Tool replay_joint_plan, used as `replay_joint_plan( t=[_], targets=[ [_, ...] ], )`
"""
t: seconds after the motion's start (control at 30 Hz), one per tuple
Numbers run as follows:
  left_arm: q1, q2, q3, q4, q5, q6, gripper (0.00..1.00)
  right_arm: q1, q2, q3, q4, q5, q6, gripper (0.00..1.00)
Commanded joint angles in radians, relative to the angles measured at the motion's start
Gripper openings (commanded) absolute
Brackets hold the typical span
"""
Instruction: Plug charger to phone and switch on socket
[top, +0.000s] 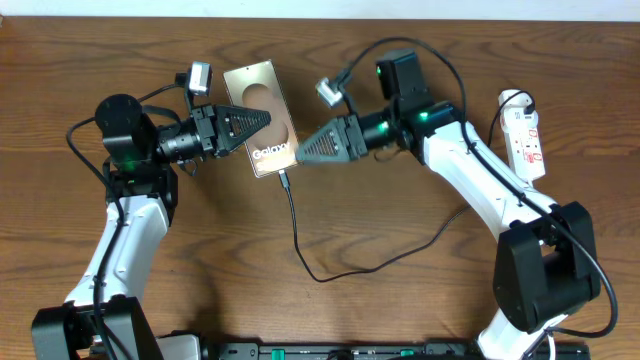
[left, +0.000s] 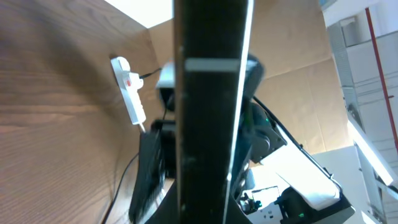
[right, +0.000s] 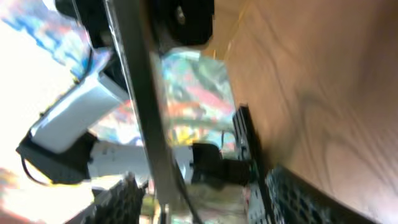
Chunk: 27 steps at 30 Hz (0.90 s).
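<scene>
Phone (left: 211, 124) cut off; socket (top: 524, 135) switch unreadable.

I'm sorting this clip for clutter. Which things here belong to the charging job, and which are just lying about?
Job: bronze-grey glossy phone, thin black charger cable, narrow white power strip.
Just there: brown wooden table, black bar at its front edge.

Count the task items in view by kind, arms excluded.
Phone: 1
Charger: 1
Power strip: 1
Total: 3
</scene>
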Motion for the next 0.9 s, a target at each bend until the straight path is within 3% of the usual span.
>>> replay_joint_plan(
  t=[0.0,0.1,0.47,0.77,0.87],
  targets=[
    [0.002,-0.006,-0.001,0.011,-0.022,0.016,0.07,0.005,-0.012,0.006,-0.261,0.009,-0.379,0.63],
    [0.002,-0.006,-0.001,0.011,-0.021,0.016,0.07,0.018,-0.042,0.006,-0.426,0.033,-0.564,0.6],
    [0.002,-0.006,-0.001,0.01,-0.022,-0.02,0.07,0.099,-0.111,0.006,-0.244,0.204,-0.506,0.52],
    [0.002,-0.006,-0.001,0.011,-0.022,-0.06,0.07,0.141,-0.111,0.006,-0.146,0.204,-0.457,0.22],
    [0.002,-0.006,-0.001,0.011,-0.022,-0.059,0.07,0.14,-0.111,0.006,-0.146,0.204,-0.457,0.18]
  ],
)
